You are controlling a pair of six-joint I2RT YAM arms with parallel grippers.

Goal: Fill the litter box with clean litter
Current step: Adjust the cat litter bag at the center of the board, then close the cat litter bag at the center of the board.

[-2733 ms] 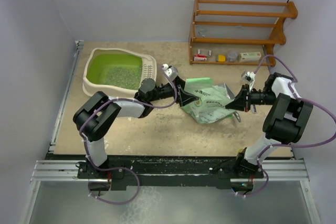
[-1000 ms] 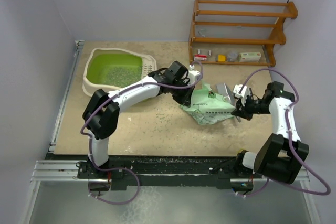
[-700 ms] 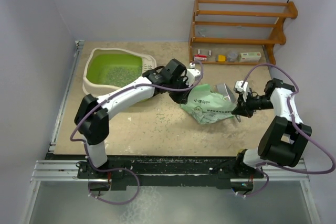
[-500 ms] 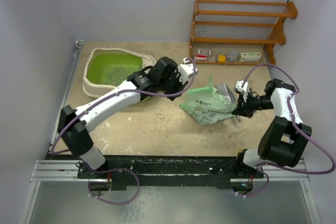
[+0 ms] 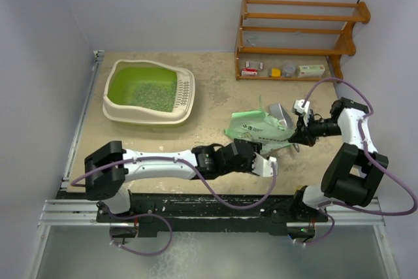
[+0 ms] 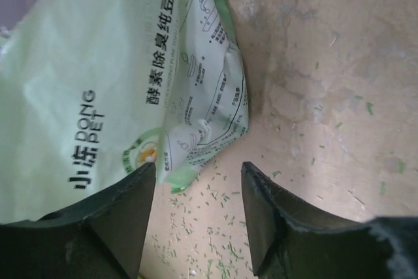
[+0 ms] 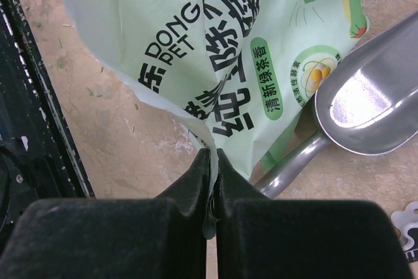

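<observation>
Left gripper (image 6: 199,176) hangs with its jaws apart and empty, just short of the bag's (image 6: 98,83) corner. Our right gripper (image 7: 212,156) pinches the bag's thin edge. The litter box (image 5: 186,89), with some litter (image 5: 147,93) inside, sits well apart at the far left. If we lift on that one pinch, the film may slip or tear, and the nearly empty bag would drop onto the table (image 5: 196,129).
</observation>
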